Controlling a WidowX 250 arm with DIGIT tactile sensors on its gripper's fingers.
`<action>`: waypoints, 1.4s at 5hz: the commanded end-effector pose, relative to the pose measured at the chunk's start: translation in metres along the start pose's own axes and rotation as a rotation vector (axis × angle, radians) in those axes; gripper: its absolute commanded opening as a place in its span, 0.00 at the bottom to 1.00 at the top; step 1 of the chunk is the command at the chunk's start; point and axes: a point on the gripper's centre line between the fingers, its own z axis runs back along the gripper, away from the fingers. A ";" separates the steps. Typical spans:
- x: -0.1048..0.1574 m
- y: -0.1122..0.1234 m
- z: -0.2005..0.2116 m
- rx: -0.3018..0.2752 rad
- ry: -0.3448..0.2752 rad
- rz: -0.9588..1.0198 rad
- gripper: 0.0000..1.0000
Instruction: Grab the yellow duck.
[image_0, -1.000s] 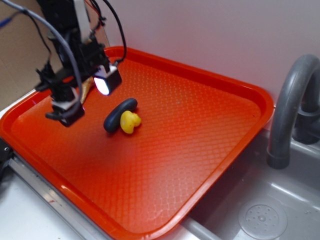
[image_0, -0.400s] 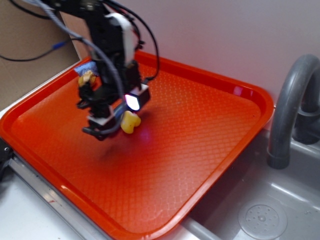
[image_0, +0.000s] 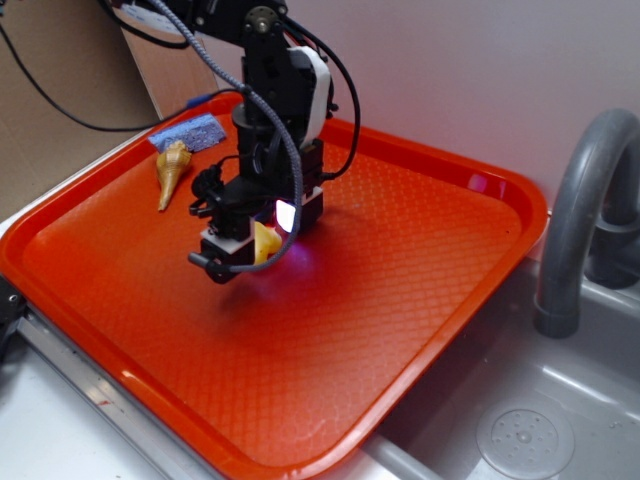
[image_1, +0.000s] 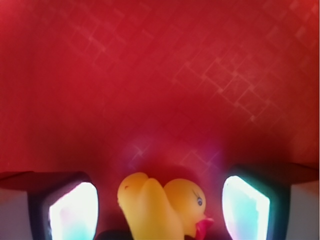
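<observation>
Both views show the gripper (image_1: 160, 210) fingers (image_1: 75, 210) spread apart, flanking the yellow duck (image_1: 165, 205); exterior view adds a seashell (image_0: 171, 168) well behind it.

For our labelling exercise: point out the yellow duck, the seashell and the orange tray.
yellow duck (image_1: 187, 202), wrist view, on its head.
seashell (image_0: 171, 170), exterior view, on its body.
orange tray (image_0: 450, 300), exterior view, on bare floor.

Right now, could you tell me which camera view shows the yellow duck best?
The wrist view: the yellow duck fills the lower middle between the tool's two lit fingers, with its eye and beak visible. The exterior view shows only a yellow sliver behind the tool.
</observation>
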 end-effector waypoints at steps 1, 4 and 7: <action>-0.006 -0.025 0.009 0.082 -0.025 0.036 0.00; -0.040 -0.012 0.067 0.221 -0.217 0.365 0.00; -0.095 -0.049 0.156 0.096 -0.387 1.093 1.00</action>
